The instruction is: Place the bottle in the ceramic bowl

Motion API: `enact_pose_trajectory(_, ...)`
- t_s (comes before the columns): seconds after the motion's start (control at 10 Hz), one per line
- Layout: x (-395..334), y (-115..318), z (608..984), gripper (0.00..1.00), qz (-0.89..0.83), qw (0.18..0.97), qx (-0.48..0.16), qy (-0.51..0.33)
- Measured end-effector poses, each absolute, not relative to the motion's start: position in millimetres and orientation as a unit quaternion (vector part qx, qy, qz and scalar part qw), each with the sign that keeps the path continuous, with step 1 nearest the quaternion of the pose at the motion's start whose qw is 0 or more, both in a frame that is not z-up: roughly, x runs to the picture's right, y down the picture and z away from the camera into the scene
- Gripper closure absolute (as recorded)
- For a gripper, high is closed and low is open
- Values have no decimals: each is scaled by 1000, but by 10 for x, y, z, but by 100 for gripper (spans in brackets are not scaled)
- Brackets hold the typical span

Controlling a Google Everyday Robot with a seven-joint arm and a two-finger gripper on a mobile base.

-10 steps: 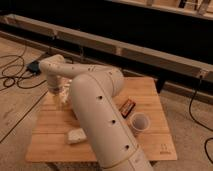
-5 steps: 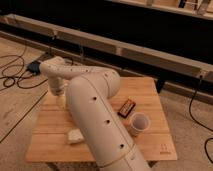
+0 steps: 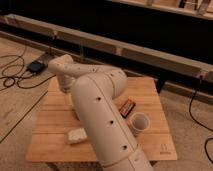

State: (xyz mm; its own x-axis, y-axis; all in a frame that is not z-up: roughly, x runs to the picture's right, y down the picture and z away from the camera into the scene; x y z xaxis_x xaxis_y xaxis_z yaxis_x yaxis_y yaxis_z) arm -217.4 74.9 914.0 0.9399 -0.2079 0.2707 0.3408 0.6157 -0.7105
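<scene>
My white arm fills the middle of the view and reaches over the left part of the wooden table [image 3: 150, 145]. Its wrist bends down at the far left, and the gripper [image 3: 69, 96] points down at the table there, mostly hidden behind the arm. A pale shape [image 3: 70, 104] shows just under it; I cannot tell whether it is the bottle. The dark ceramic bowl is hidden, out of sight behind the arm.
A pale squarish block [image 3: 77, 135] lies at the front left. A white translucent cup [image 3: 139, 122] stands right of the arm, with a small brown and red bar [image 3: 126, 106] behind it. Cables and a black box [image 3: 36, 66] lie on the floor at the left.
The arm's bent wrist section has shifted slightly to the right over the table's left side. The block, cup and bar have not moved.
</scene>
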Motion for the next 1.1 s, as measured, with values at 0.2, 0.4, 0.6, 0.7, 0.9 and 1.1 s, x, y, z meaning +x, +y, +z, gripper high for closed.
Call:
enact_pose_trajectory(0.2, -1953, 719, 9164, 20, -135, 898, -415, -61)
enact_pose_trajectory(0.4, -1881, 686, 9141, 20, -120, 899, -417, -61)
enact_pose_trajectory(0.6, -1949, 600, 9071, 20, -113, 900, -413, -79)
enact_pose_trajectory(0.7, -1986, 567, 9063, 20, -114, 902, -408, -86)
enact_pose_trajectory(0.9, -2021, 456, 9102, 20, -117, 908, -391, -96)
enact_pose_trajectory(1.1, -2040, 311, 9199, 20, -123, 918, -363, -105)
